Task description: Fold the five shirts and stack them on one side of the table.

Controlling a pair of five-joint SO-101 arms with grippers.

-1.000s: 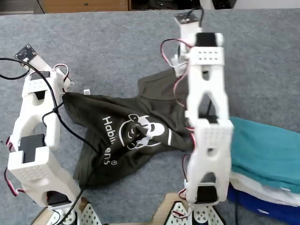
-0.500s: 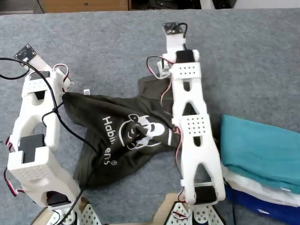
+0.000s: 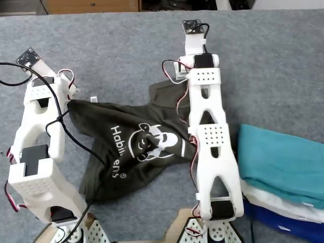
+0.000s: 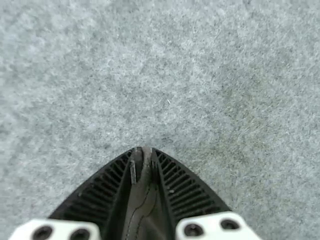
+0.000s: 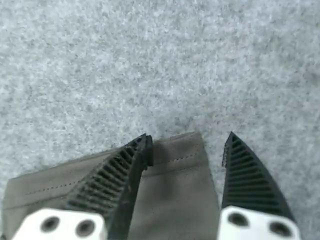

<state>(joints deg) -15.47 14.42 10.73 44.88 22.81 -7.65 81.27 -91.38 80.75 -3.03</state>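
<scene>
- A dark shirt (image 3: 142, 147) with a white print lies crumpled and unfolded in the middle of a grey felt-covered table (image 3: 116, 45), between two white robot arms.
- The left gripper (image 4: 142, 150) is at the shirt's left edge. Its jaws are pressed together on a thin fold of the dark cloth, so it has that side pinned.
- The right arm stretches over the shirt to its far edge. The right gripper (image 5: 188, 139) stands with its jaws apart, one on each side of a hemmed corner of the cloth, and has not closed on it.
- At the right side of the table, right beside the dark shirt, sits a stack of folded shirts (image 3: 283, 162): a teal one on top, with white and blue beneath.
- The step in hand appears to be taking hold of the dark shirt at two points so it can be spread flat before folding.
- The next move likely calls for the right jaws to lower and close on the hemmed corner, catching enough cloth that it does not slip, and then for both arms to pull apart to draw the shirt smooth.
</scene>
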